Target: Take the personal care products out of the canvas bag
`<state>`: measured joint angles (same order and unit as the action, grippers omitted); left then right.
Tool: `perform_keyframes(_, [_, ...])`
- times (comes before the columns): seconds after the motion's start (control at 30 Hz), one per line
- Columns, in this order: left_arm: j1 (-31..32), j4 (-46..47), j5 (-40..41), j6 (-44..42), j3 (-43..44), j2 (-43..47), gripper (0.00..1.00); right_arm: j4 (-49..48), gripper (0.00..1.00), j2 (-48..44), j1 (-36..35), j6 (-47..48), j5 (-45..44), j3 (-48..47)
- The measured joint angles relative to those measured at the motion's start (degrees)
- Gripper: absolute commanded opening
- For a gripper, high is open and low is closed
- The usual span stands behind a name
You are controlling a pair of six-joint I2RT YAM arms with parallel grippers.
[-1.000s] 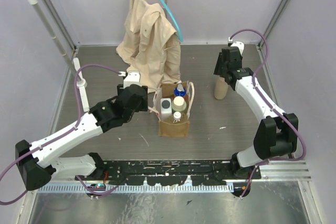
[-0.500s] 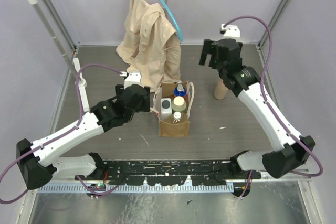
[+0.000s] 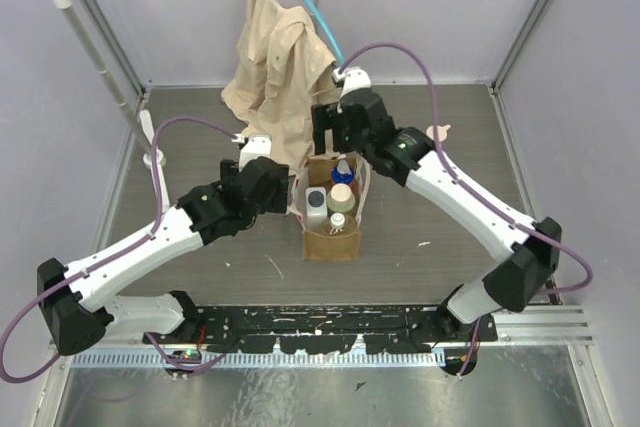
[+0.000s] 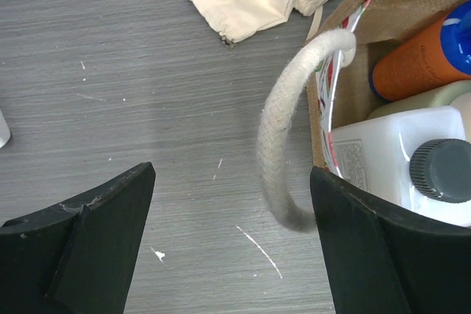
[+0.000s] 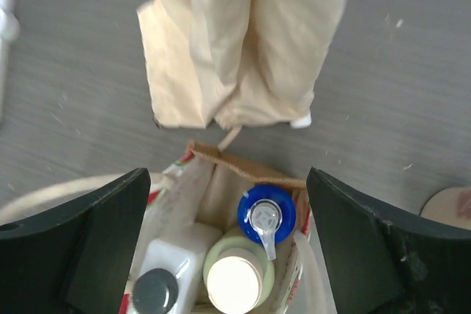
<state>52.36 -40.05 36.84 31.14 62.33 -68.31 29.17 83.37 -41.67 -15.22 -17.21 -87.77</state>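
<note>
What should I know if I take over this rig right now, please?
Left gripper: open and empty, low beside the canvas bag, with one cream handle between its fingers.
Right gripper: open and empty, above the bag's far end.
In the bag: white jug, orange bottle with blue cap, olive bottle with cream cap, small clear bottle.
Out: peach pump-top bottle, on the table's right side, partly hidden by the right arm.
Done: one of five. Left: four to lift out. The blue-capped bottle sits right below the right gripper.
</note>
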Motion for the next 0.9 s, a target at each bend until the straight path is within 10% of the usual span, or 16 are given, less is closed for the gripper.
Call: perform_keyframes(0.9, [-0.5,-2.3,1.2,0.5,0.7,0.1,0.96,-0.5,0.7,3.5,0.1,-2.6,5.4,16.3])
